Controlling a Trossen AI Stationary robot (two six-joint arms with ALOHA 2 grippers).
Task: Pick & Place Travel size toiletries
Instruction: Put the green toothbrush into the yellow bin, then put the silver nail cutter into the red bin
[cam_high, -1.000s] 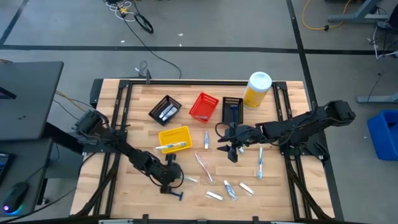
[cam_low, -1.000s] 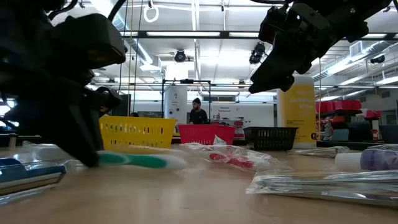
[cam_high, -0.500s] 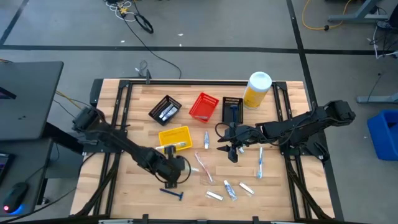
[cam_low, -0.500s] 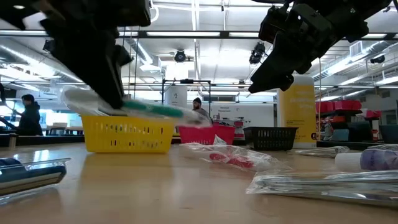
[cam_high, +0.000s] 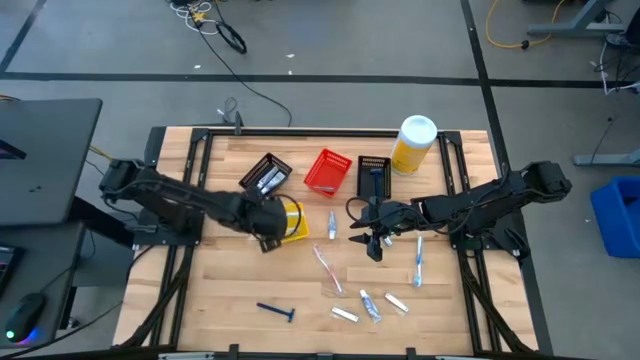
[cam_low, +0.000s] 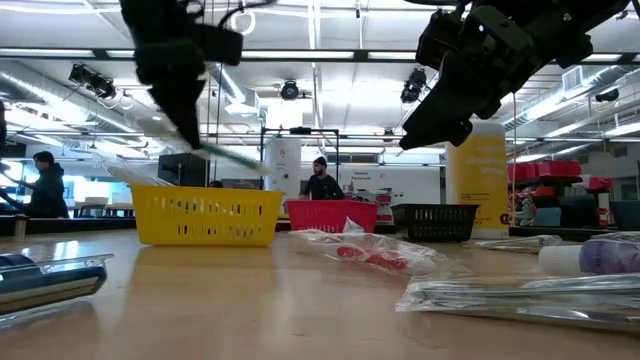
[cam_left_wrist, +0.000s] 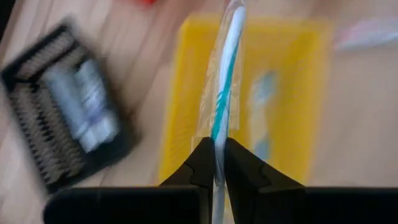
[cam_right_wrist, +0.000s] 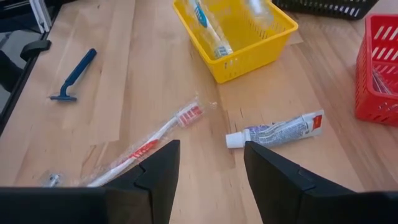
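Observation:
My left gripper (cam_high: 268, 228) hangs over the near-left part of the yellow basket (cam_high: 292, 222), shut on a wrapped white toothbrush with a teal stripe (cam_left_wrist: 225, 74). One more wrapped toothbrush (cam_left_wrist: 261, 109) lies inside that basket. My right gripper (cam_high: 372, 242) hovers open at mid-table, above a white tube (cam_right_wrist: 277, 132) and a red wrapped toothbrush (cam_right_wrist: 152, 140) that lie flat on the wood. A blue razor (cam_high: 275, 311) and small tubes (cam_high: 370, 304) lie near the table's front edge. My left gripper pinches the wrapped toothbrush's handle (cam_left_wrist: 217, 134) between its two fingers, through the clear wrapper. The fingers come from above, slanting down. The longer part of the brush sticks out past the fingertips. The brush is lifted clear and tilts down over the yellow basket (cam_low: 210, 215).
Along the far side stand a black basket with tubes (cam_high: 266, 177), a red basket (cam_high: 328, 171), a black basket with a razor (cam_high: 374, 177) and a big yellow bottle (cam_high: 414, 143). Another wrapped toothbrush (cam_high: 418, 262) lies right of centre.
My left gripper has risen from the table near the front edge and gone toward the far edge, over the yellow basket, tipping to point more steeply down. It stays shut on the toothbrush, which is now lifted clear. The blue razor has stayed where it was.

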